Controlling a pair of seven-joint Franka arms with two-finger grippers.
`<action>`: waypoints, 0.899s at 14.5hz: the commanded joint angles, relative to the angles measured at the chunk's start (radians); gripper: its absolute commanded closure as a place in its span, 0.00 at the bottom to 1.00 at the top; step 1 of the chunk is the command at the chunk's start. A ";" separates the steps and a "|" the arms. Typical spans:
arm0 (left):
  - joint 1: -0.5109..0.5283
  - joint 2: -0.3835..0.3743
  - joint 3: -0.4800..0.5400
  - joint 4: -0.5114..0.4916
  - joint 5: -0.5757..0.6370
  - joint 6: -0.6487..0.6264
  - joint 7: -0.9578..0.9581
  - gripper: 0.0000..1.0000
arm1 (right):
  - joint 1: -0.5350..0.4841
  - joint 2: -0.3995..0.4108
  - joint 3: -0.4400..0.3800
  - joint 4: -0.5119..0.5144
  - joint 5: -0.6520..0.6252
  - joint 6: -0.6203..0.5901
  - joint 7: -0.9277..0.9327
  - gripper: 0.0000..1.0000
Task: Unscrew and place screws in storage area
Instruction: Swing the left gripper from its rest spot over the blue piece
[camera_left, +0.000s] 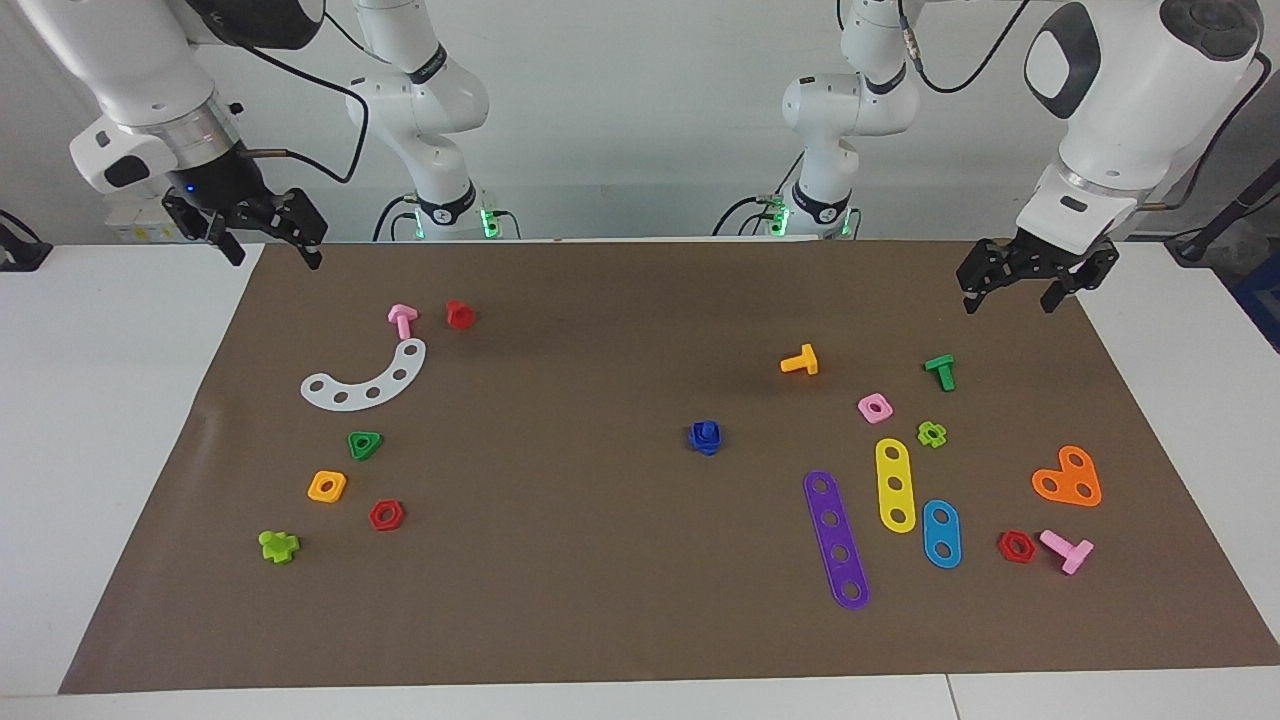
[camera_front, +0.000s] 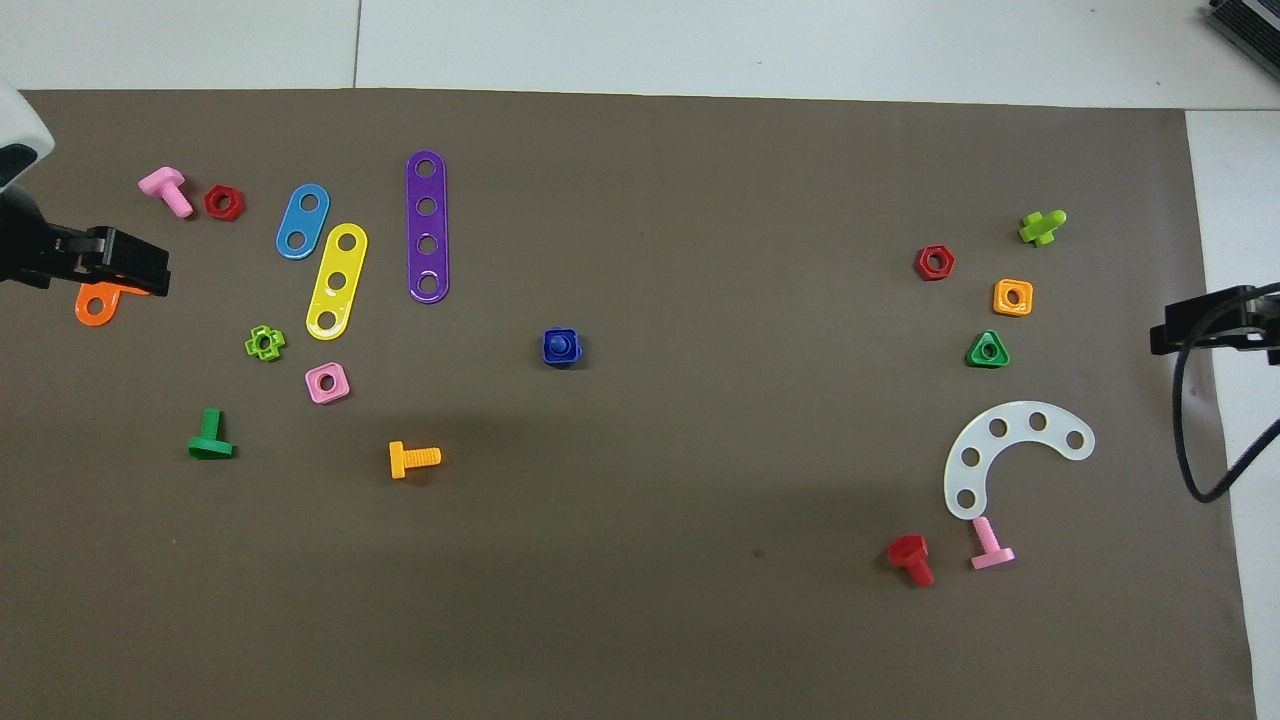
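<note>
- Right claw (camera_left: 262, 238): hangs in the air over the brown paper mat's (camera_left: 560, 560) edge, at the right arm's end of the tabletop. Its fingers are spread apart and it holds nothing.
- Below it, toward the blue screw, lie a pink bolt (camera_left: 402, 320), a red bolt (camera_left: 460, 315) and a white curved strip (camera_left: 367, 378).
- Blue screw (camera_left: 706, 437): stands at about the middle of the mat, still seated in a blue square nut, stem up, well apart from every other piece.
- The step, as I judge it: one claw should pin the nut while the other turns the screw out. Come straight down, grip the nut by its flat sides, and keep it from spinning.
- Storage area: the bare mat around the blue screw looks like the spot for it.
- An orange bolt (camera_left: 800, 361) lies between the blue screw and the left arm's base.
- Left claw (camera_left: 1012, 289): hangs over the mat's edge at the left arm's end, fingers spread, empty.
</note>
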 joint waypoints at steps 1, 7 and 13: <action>-0.001 -0.039 -0.001 -0.047 0.015 0.009 0.014 0.00 | -0.011 -0.024 0.008 -0.032 -0.018 0.025 -0.024 0.00; -0.013 -0.071 -0.002 -0.127 -0.005 0.064 -0.008 0.00 | -0.011 -0.024 0.008 -0.032 -0.018 0.025 -0.024 0.00; -0.191 0.024 -0.004 -0.199 -0.087 0.257 -0.302 0.00 | -0.011 -0.024 0.008 -0.032 -0.018 0.025 -0.024 0.00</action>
